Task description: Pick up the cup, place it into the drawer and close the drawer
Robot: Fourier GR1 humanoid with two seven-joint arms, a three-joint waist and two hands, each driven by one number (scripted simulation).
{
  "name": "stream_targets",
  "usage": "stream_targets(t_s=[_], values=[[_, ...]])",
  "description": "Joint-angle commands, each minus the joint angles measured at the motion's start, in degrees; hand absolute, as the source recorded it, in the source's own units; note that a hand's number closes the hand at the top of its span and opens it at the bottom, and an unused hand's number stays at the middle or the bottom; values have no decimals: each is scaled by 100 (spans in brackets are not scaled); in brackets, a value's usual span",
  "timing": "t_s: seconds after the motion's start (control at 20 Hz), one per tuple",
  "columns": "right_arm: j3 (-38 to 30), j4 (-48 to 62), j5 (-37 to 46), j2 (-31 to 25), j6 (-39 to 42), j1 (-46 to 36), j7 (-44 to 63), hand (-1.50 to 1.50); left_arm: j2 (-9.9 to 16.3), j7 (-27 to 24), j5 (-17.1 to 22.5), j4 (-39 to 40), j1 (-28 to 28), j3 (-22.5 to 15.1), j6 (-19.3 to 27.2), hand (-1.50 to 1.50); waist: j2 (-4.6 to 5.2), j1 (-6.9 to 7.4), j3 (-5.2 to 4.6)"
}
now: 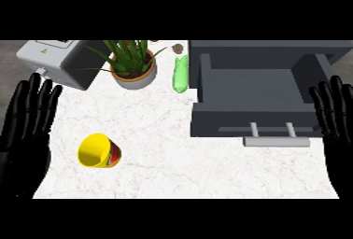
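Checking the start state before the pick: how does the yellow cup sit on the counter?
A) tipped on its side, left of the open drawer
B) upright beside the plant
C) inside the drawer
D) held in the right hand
A: the yellow cup lies on its side on the counter, left of the open drawer, with neither hand touching it.

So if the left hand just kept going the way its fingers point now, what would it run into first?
Probably the grey appliance: the left hand rests open at the left edge, fingers pointing up the view toward the appliance's near corner. Height is unclear, so it might pass over. The cup lies off to the side, outside that line.
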Motion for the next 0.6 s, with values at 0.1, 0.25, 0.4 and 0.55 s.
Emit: stream_targets(t_s=[0.1,0.25,0.4,0.55], values=[[-54,215,-142,150,-16,-40,-237,-150,635,-277,1610,244,-111,235,-1478,-150,-52,-33,-8],[11,65,-126,191,-87,-102,3,-150,1037,-378,2610,71,66,-77,-2645,-150,-70,-20,-24],[150,380,-359,-75,324,-218,597,-150,1208,348,3741,934,477,277,-2851,-150,-18,37,-20],[94,645,-332,-94,252,-753,911,-150,1700,429,4502,1407,509,715,-3412,-150,-39,50,-11]])
